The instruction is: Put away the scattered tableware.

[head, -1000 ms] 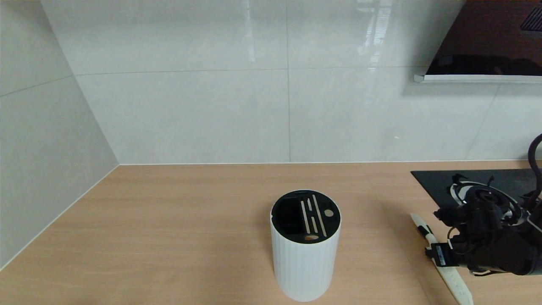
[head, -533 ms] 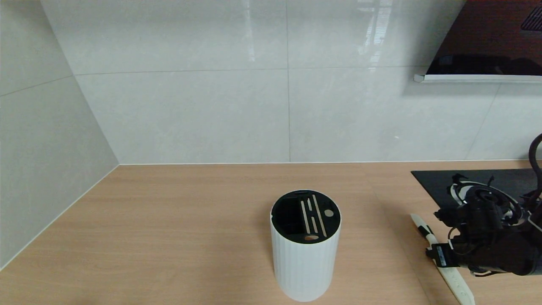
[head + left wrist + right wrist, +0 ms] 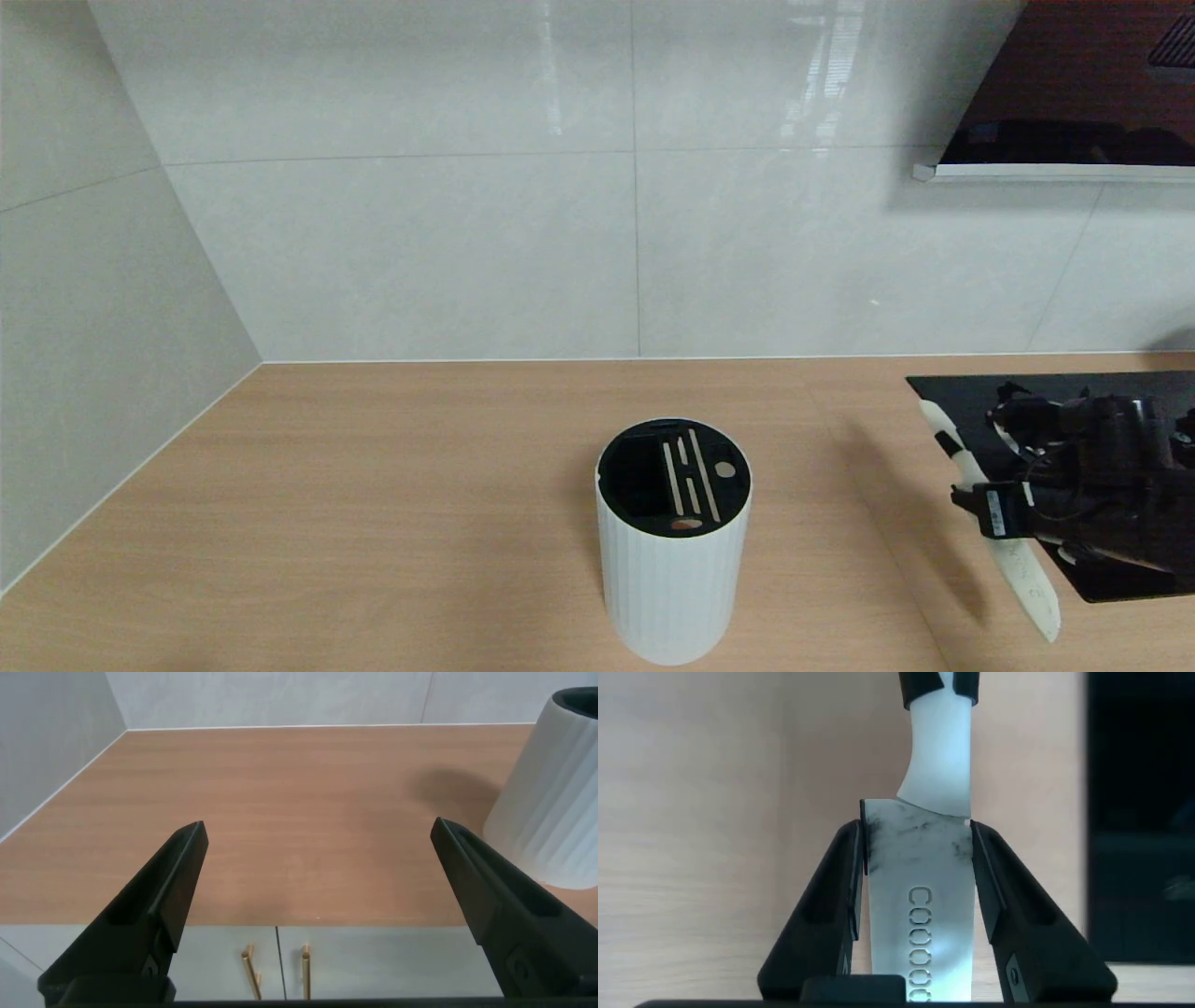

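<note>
My right pincer (image 3: 997,509) is clamped on the blade of the white knife (image 3: 1027,583), which hangs above the desk (image 3: 420,467) near its right edge. My left pincer (image 3: 318,833) stands apart. I think I should tip the point down and lower it straight into a slot of the holder (image 3: 672,551) near the front edge. The blade carries small print, which I leave unread.

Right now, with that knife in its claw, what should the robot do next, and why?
Probably carry the knife leftward to above the white holder. The right gripper is shut on its blade, and the holder's slotted top stands apart to the left, with bare counter between.
</note>
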